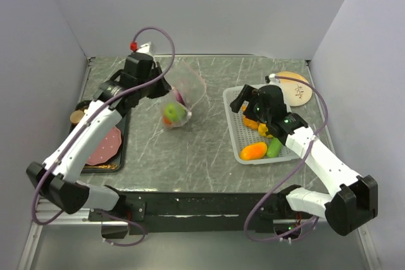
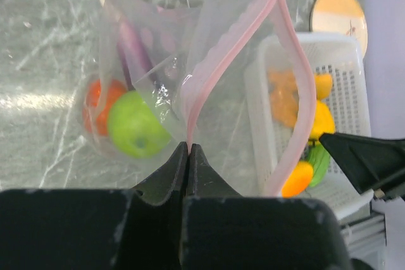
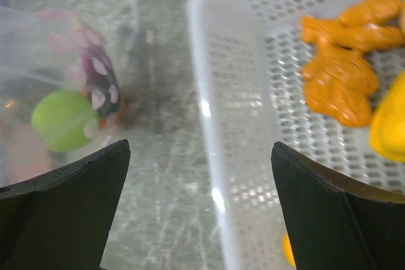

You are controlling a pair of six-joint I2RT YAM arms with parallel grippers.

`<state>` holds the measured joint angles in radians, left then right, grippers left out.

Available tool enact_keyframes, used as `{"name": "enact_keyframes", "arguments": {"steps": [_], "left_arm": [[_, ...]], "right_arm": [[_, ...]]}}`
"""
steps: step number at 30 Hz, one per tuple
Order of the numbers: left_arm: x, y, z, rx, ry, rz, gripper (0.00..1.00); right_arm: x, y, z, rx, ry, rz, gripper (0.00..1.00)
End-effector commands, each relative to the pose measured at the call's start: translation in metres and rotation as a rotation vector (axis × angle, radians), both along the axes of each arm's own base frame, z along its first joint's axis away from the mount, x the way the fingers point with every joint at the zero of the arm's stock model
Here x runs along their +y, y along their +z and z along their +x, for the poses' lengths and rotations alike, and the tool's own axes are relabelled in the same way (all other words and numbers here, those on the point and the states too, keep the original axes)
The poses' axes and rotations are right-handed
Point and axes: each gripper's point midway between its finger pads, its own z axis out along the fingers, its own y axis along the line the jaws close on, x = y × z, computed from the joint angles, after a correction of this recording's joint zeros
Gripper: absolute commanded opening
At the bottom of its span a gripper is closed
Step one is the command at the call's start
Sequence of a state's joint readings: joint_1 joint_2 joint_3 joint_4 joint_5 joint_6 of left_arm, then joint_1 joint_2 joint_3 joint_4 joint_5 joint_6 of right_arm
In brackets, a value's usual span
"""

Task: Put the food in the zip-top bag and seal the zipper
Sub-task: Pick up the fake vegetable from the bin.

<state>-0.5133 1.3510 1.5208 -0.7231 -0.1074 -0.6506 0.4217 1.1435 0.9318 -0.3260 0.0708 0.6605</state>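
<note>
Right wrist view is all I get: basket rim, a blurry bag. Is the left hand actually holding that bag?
Observer: Yes, the left hand is shut on the zipper, pinching one side of the mouth.
Operator: Is the mouth open?
Observer: Yes, the zip-top bag gapes, its pink edges apart.
Operator: What's left at the near end of the basket?
Observer: An orange mango and a green cucumber.

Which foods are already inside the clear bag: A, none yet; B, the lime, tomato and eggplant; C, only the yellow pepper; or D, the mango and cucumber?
B: the left wrist view shows the green lime, red-orange tomato and purple eggplant inside the zip-top bag, while the mango and cucumber lie in the white basket.
</note>
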Motion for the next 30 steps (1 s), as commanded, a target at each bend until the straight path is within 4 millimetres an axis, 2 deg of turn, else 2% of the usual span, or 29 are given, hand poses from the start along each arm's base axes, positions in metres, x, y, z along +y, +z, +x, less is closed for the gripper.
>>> {"name": "enact_keyframes", "arguments": {"steps": [1,2,3,5,6,10,13,18,21,22,25,26,30], "left_arm": [[0.001,0.043,-0.010,-0.092,-0.008,-0.038,0.01],[0.004,0.054,-0.009,-0.113,0.012,-0.038,0.01],[0.007,0.056,-0.010,-0.128,0.013,-0.027,0.01],[0.005,0.044,-0.009,-0.113,-0.008,-0.006,0.01],[0.000,0.030,-0.006,-0.074,-0.031,0.007,0.01],[-0.041,-0.009,-0.013,0.041,-0.205,-0.078,0.01],[-0.061,-0.023,-0.016,0.056,-0.257,-0.169,0.01],[-0.071,-0.050,-0.016,0.121,-0.284,-0.149,0.01],[-0.074,-0.055,-0.016,0.126,-0.301,-0.145,0.01],[-0.075,-0.057,-0.016,0.126,-0.307,-0.146,0.01],[-0.076,-0.059,-0.017,0.135,-0.323,-0.142,0.01],[-0.077,-0.059,-0.017,0.134,-0.328,-0.137,0.01],[-0.074,-0.056,-0.017,0.128,-0.319,-0.130,0.01]], "right_arm": [[-0.014,-0.002,0.000,-0.010,-0.047,0.001,1.00],[-0.019,-0.003,0.003,-0.002,-0.064,-0.001,1.00],[-0.024,-0.007,0.002,0.023,-0.079,-0.015,1.00],[-0.036,-0.010,0.004,0.045,-0.126,-0.055,1.00],[-0.039,-0.013,0.005,0.051,-0.133,-0.066,1.00],[-0.053,-0.025,0.009,0.114,-0.196,-0.113,1.00],[-0.073,-0.040,0.007,0.183,-0.275,-0.189,1.00],[-0.090,-0.055,0.001,0.222,-0.327,-0.215,1.00],[-0.103,-0.059,-0.005,0.240,-0.380,-0.247,1.00],[-0.113,-0.059,-0.008,0.236,-0.434,-0.263,1.00],[-0.118,-0.061,-0.013,0.200,-0.441,-0.251,1.00],[-0.119,-0.059,-0.009,0.177,-0.445,-0.232,1.00],[-0.132,-0.068,-0.010,0.222,-0.474,-0.260,1.00]]}}
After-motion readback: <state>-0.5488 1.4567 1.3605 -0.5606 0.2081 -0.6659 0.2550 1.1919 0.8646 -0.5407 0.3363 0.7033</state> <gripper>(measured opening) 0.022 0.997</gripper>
